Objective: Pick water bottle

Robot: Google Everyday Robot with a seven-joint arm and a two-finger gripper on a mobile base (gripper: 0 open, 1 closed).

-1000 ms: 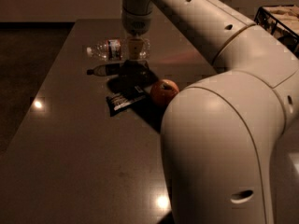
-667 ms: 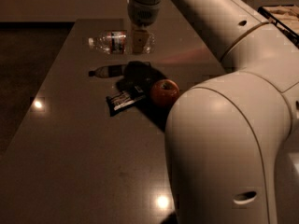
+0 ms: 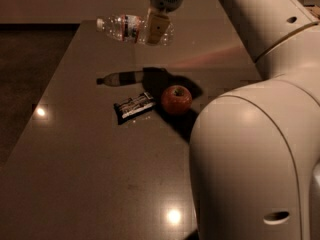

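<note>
The water bottle [image 3: 125, 28] is a small clear ribbed bottle with a white cap at its left end and a red-and-white label band. It hangs sideways in the air above the far part of the table [image 3: 100, 174]. My gripper [image 3: 156, 30] comes down from the top of the view and is shut on the bottle's right half. The bottle's dark shadow lies on the table below it.
A red apple [image 3: 176, 99] and a dark foil snack bar wrapper [image 3: 134, 106] lie side by side near the table's middle. My large white arm body [image 3: 255, 159] fills the right side. The table's left edge drops to a dark floor.
My gripper has risen with the water bottle in it. The bottle has left the table and moved up and away from the apple and wrapper, which have not moved.
</note>
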